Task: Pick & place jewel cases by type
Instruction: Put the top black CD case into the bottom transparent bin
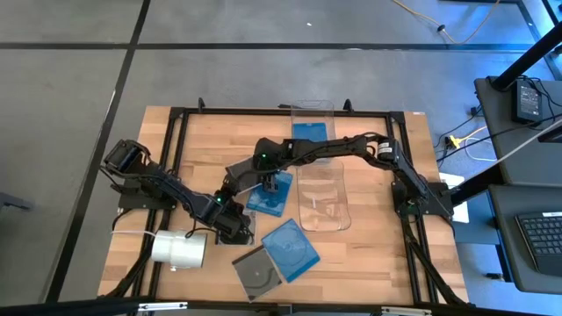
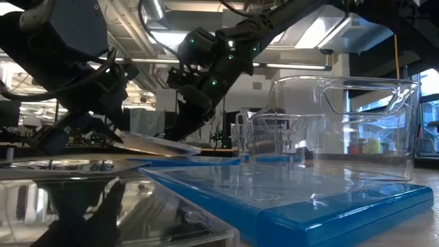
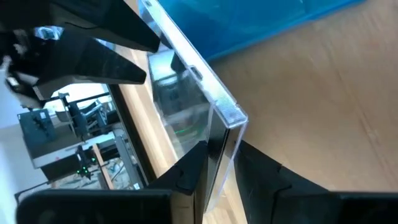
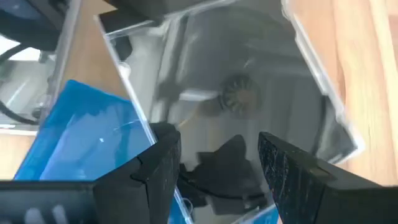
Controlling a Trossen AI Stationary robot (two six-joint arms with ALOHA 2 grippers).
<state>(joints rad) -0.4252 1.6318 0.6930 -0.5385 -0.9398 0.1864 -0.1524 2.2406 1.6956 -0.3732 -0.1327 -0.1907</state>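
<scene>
Even, cool overhead light on the desk [image 1: 369, 263]; soft shadows under both arms. Low view backlit by bright ceiling strips, arms silhouetted, glare on the clear bin [image 2: 357, 130]. Wrist views blur close up.

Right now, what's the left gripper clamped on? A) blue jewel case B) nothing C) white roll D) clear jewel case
D: in the left wrist view the left gripper has its fingers closed on the edge of a clear jewel case; the white roll lies apart beside it.
</scene>
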